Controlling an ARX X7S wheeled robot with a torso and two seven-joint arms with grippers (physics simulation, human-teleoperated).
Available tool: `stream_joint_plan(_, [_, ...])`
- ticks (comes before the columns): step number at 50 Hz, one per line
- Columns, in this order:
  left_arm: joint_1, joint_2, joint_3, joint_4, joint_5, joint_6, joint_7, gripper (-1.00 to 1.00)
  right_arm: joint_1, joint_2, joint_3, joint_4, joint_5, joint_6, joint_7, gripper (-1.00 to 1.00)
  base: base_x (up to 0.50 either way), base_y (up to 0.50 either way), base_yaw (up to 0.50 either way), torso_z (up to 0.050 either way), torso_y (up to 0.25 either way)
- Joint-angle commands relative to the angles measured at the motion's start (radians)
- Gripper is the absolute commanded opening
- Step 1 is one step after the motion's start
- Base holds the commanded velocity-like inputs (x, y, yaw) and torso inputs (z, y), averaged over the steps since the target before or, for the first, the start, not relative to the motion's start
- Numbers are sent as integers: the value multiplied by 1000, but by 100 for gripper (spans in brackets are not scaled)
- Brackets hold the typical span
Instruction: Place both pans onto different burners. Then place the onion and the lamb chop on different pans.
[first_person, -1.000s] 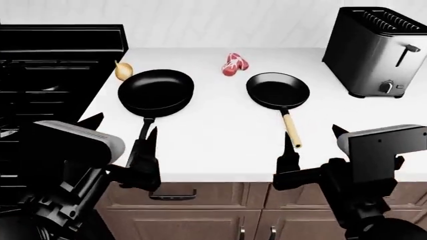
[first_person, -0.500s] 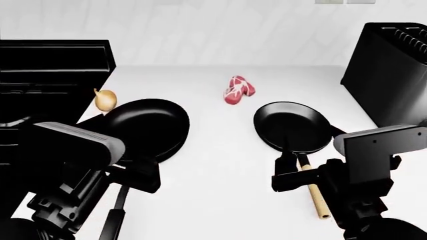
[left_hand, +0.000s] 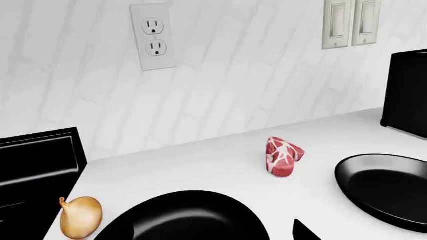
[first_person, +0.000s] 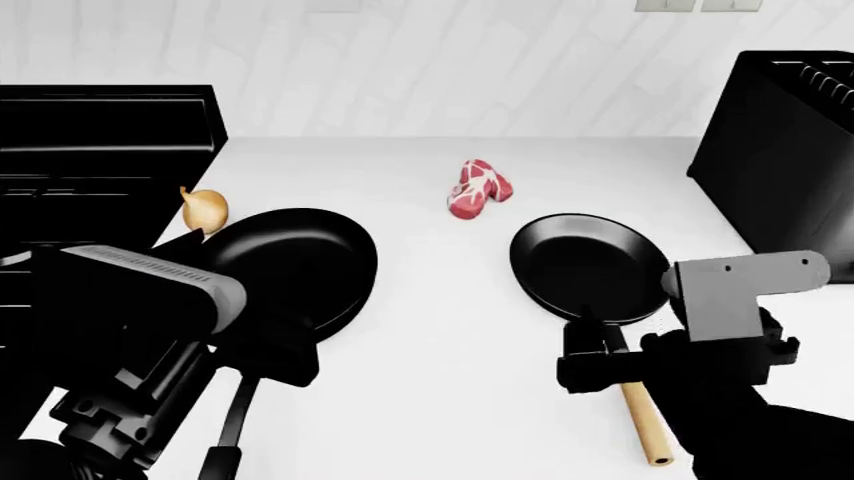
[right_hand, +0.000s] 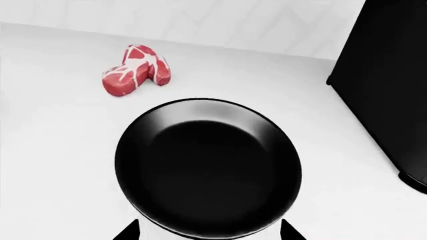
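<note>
Two black pans lie on the white counter. The black-handled pan (first_person: 287, 262) (left_hand: 187, 220) is on the left, with the onion (first_person: 203, 208) (left_hand: 80, 216) beside its far-left rim. The wooden-handled pan (first_person: 587, 265) (right_hand: 208, 167) is on the right. Between and beyond the two pans lies the lamb chop (first_person: 477, 188) (left_hand: 283, 156) (right_hand: 137, 70). My left gripper (first_person: 278, 352) (left_hand: 217, 235) hangs open over the black pan's near rim. My right gripper (first_person: 597, 362) (right_hand: 210, 235) is open, its tips on either side of the other pan's near rim, above the wooden handle (first_person: 643, 420). The stove (first_person: 94, 150) is at far left and its burners cannot be made out.
A large dark toaster (first_person: 787, 140) (right_hand: 393, 75) stands at the counter's right end, close to the right pan. A tiled wall with an outlet (left_hand: 155, 37) and switches (left_hand: 350, 22) backs the counter. My left arm's housing (first_person: 134, 290) covers the counter's near-left corner.
The view has moved in over the counter, so the pans and food look closer. Both grippers now sit over the pans' near rims. The right arm has dropped slightly over the wooden handle.
</note>
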Motion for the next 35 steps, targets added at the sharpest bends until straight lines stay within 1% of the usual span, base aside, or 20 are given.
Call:
stream_joint_plan(1, [9,-10,-3,0,-7,16,-4,100,0,37,-28,81,160,8,153,100,0,0,0,0,0])
stream_joint_plan(5, [14,-10,2,-1,-1,22,-1,100,-16,43,-43,79,140,-7,138,100,0,0,0,0,0])
stream_joint_plan(11, [21,-12,7,0,5,30,1,100,-56,54,-76,93,41,-52,50,100,0,0,0,0,0])
stream_joint_plan(22, [40,-15,14,0,19,48,9,100,-78,58,-143,150,-72,-128,-63,100,0,0,0,0,0])
stream_joint_plan(35, [60,-22,27,14,34,68,20,100,-103,60,-197,207,-161,-203,-145,100,0,0,0,0,0])
